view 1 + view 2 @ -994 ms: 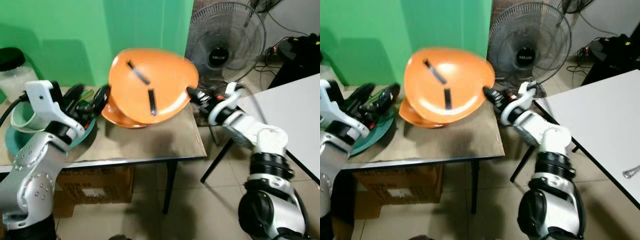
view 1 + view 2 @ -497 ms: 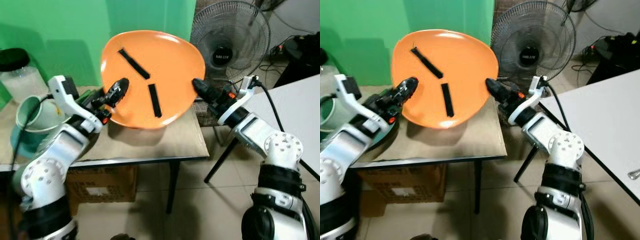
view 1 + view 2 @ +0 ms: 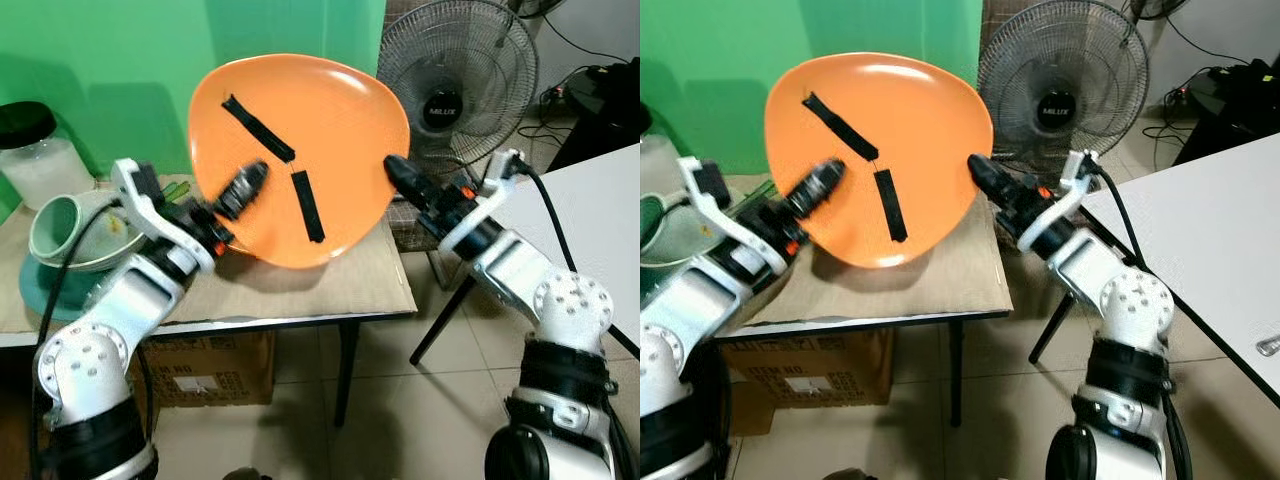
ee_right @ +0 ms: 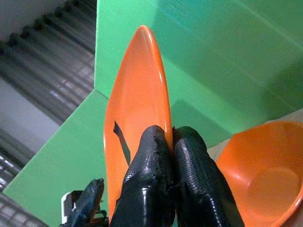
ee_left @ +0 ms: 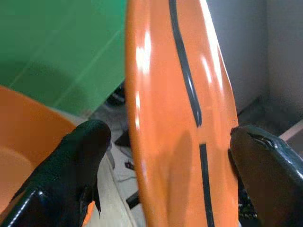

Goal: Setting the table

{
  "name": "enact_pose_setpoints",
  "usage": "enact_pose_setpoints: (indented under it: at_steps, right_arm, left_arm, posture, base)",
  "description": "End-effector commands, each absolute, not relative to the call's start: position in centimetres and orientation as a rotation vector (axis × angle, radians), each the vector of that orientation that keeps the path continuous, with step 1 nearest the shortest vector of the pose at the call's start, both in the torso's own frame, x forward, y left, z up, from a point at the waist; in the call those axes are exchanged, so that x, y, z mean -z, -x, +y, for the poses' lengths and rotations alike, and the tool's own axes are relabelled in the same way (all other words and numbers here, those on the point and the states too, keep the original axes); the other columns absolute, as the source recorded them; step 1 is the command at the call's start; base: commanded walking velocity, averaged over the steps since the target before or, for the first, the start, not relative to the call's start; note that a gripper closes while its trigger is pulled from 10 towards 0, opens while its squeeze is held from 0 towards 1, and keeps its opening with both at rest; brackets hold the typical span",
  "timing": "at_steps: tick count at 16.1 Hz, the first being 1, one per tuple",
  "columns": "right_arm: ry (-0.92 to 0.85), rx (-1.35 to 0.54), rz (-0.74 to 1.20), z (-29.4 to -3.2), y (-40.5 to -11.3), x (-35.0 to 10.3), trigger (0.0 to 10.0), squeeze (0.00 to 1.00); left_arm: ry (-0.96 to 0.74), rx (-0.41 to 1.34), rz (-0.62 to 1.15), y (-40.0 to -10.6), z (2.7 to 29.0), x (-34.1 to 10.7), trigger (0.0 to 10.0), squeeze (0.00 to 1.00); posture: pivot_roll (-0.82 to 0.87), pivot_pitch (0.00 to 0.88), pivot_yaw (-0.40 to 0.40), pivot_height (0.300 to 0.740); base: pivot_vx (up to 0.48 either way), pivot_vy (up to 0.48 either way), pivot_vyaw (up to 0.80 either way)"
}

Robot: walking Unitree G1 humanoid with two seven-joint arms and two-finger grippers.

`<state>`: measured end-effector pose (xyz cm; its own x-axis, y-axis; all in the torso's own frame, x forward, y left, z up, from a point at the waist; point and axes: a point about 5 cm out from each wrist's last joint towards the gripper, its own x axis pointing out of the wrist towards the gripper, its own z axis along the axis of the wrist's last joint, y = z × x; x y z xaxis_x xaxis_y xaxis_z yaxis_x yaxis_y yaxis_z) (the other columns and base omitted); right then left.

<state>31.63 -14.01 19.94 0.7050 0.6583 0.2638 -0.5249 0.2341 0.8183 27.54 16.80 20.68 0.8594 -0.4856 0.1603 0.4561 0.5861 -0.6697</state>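
Right gripper [image 3: 392,168] on plate [image 3: 300,150] rim

Fig. Surroundings as seen from my head camera. A green wall [image 3: 110,50] closes the background ahead and to my left. To its right stands a fan [image 3: 458,85] with a round wire guard and a dark hub, on the floor behind the far right corner of the brown table [image 3: 370,285]. At the table's far left, a clear jar [image 3: 35,160] with a black lid [image 3: 22,115]. Under the table, a cardboard box [image 3: 195,360] bearing a white label. Tiled floor [image 3: 400,420] below; cables [image 3: 560,95] and a dark object [image 3: 605,100], unidentifiable, at my far right.
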Motion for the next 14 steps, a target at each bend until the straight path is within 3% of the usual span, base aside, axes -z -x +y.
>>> enact_pose_setpoints:
  at_steps: [1,2,3,7,8,9,10,11,14]
  right_arm:
    - [-1.06,-0.89,0.082,-13.75,-31.26,-21.26,0.0,0.0]
    - [-1.058,-0.901,0.071,-13.77,-31.04,-21.37,0.2,0.0]
    - [-1.06,-0.905,0.062,-13.84,-30.92,-21.48,1.7,0.0]
    - [-1.069,-0.9,0.062,-13.95,-30.98,-21.36,2.4,0.0]
    - [-1.069,-0.901,0.06,-13.91,-30.98,-21.36,4.4,0.0]
    - [-1.068,-0.901,0.06,-13.89,-30.97,-21.36,4.4,0.0]
    - [-1.065,-0.901,0.059,-13.87,-30.97,-21.4,8.4,0.0]
    - [-1.06,-0.898,0.058,-13.91,-30.95,-21.39,10.0,0.0]
    - [-1.04,-0.878,0.046,-14.15,-30.85,-21.34,10.0,0.0]
  left_arm:
    - [0.755,0.579,0.038,-27.28,16.51,-21.07,0.0,0.0]
    - [0.754,0.573,0.043,-27.24,16.67,-21.01,0.0,0.0]
    - [0.753,0.564,0.043,-27.23,16.91,-20.96,0.0,0.0]
    - [0.756,0.569,0.028,-27.09,17.16,-21.06,0.0,0.0]
    - [0.753,0.58,0.026,-27.01,17.09,-21.08,0.0,0.0]
    - [0.752,0.584,0.026,-26.98,17.05,-21.07,0.0,0.0]
    - [0.751,0.588,0.028,-26.99,17.0,-21.07,0.0,0.0]
    - [0.751,0.591,0.029,-27.05,16.95,-21.1,0.0,0.0]
    - [0.749,0.604,0.03,-27.27,16.9,-21.28,0.0,0.0]
  posture:
    - [-0.01,0.0,0.027,0.74]
    - [-0.01,0.0,0.027,0.74]
    - [-0.01,0.0,0.026,0.74]
    - [0.0,0.0,0.024,0.74]
    - [0.0,0.0,0.025,0.74]
    - [0.0,0.0,0.025,0.74]
    - [-0.01,0.0,0.028,0.74]
    - [-0.01,0.0,0.031,0.74]
    - [-0.01,0.0,0.047,0.74]
  base:
    - [0.0,0.0,0.0]
    - [0.0,0.0,0.0]
    - [0.0,0.0,0.0]
    - [0.0,0.0,0.0]
    - [0.0,0.0,0.0]
    - [0.0,0.0,0.0]
    - [0.0,0.0,0.0]
    - [0.0,0.0,0.0]
    - [0.0,0.0,0.0]
